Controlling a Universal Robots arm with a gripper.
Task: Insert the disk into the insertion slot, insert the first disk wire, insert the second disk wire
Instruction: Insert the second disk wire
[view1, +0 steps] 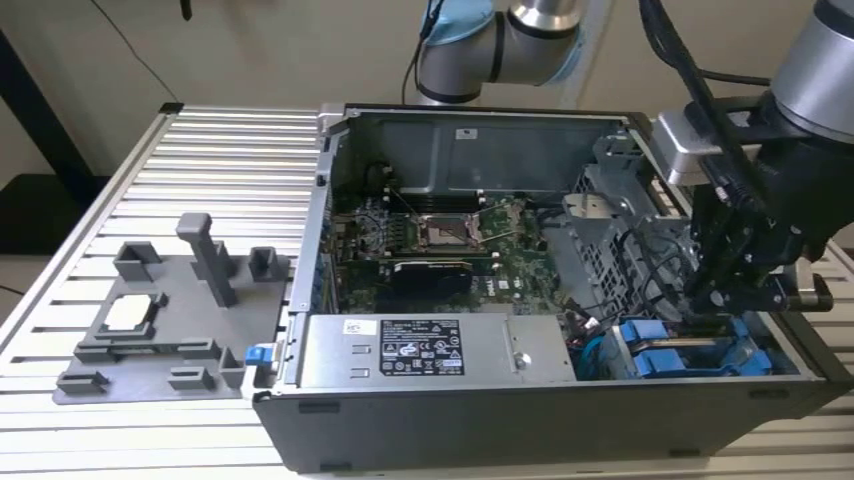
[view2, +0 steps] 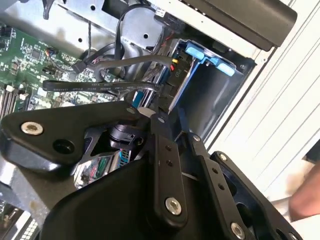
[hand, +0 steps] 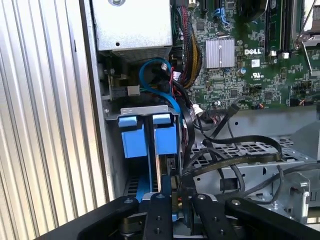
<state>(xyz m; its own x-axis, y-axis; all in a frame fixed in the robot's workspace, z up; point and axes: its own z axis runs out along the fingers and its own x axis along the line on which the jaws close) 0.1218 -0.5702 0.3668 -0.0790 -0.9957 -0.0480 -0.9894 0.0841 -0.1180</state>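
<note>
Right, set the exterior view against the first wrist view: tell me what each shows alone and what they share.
Exterior view alone: the grey fixture plate on the slatted table beside the computer case, and the arm's whole wrist.

First wrist view alone: a blue cable curving down to the drive cage, and a finned heatsink.

Both: the blue drive frames, the silver power supply, the motherboard, and the gripper over the drives.
</note>
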